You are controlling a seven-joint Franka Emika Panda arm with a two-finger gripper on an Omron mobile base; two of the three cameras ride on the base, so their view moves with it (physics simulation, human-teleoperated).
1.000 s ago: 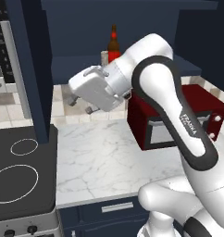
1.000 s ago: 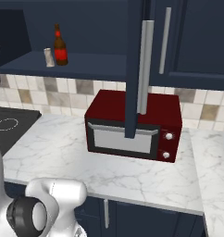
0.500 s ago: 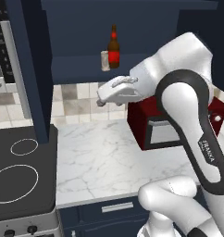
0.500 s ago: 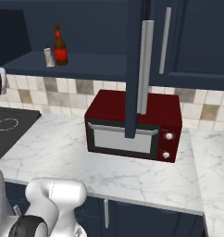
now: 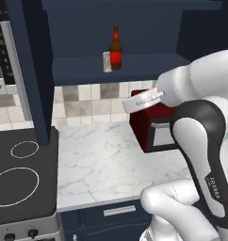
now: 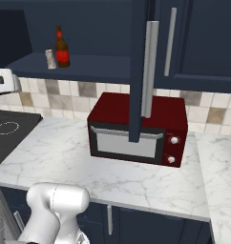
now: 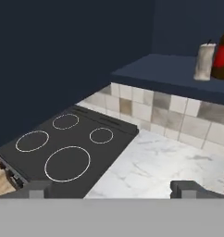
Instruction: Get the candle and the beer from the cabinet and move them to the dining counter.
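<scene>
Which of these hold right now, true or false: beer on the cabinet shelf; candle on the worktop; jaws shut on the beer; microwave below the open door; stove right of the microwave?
1. The beer stands on the cabinet shelf. True.
2. The candle lies on the worktop. False: it stands on the shelf beside the beer.
3. The jaws are shut on the beer. False: the gripper is open and holds nothing.
4. The microwave sits below the open door. True.
5. The stove is right of the microwave. False: it is left.
</scene>
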